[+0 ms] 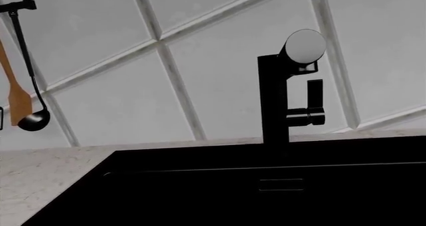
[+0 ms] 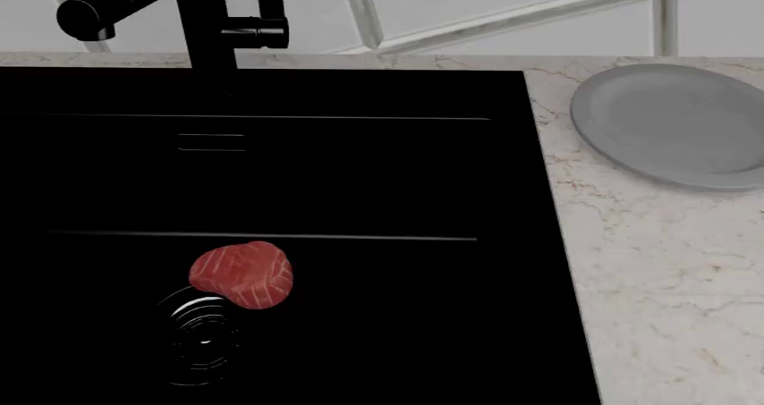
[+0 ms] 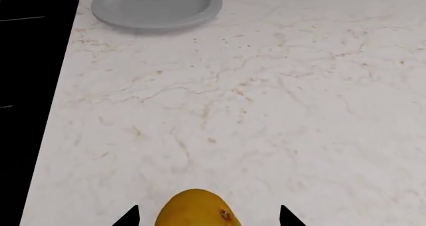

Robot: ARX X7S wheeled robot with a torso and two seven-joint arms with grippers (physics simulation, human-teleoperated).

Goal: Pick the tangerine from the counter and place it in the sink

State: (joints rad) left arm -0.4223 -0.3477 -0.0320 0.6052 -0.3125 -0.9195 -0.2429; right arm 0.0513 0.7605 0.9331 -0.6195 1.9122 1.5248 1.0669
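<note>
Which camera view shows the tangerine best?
The right wrist view: the tangerine sits at the picture's edge between two dark jaw tips, over the counter, partly cut off. The head view and left wrist view show no tangerine at all.

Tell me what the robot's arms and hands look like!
Very little shows. In the right wrist view, two small black pointed fingertips of the right end effector poke into the picture. They look plain and dark, with no markings or cables visible. The arms themselves and the left end effector are out of sight in every view.
</note>
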